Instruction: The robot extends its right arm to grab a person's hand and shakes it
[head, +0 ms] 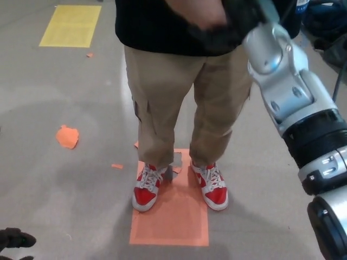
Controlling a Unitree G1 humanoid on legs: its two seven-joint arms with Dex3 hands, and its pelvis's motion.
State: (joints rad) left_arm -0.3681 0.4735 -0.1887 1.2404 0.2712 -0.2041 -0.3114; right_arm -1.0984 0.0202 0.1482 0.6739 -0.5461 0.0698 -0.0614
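Observation:
A person in a black top, tan trousers [179,97] and red and white shoes stands facing me. The person's hand [203,13] is at the top edge of the head view, wrapped around my black right hand [233,24]. My right hand is held in the person's hand, high and blurred. The silver right forearm [287,92] rises from the lower right up to that clasp. A bit of my left hand [13,238] shows at the lower left corner; its fingers are too cropped to read.
The person's shoes [149,187] stand on an orange floor rectangle [171,216]. A yellow rectangle [70,25] lies at the far left, and orange scraps [67,136] dot the grey floor. Dark gear and a cable sit at the upper right [328,27].

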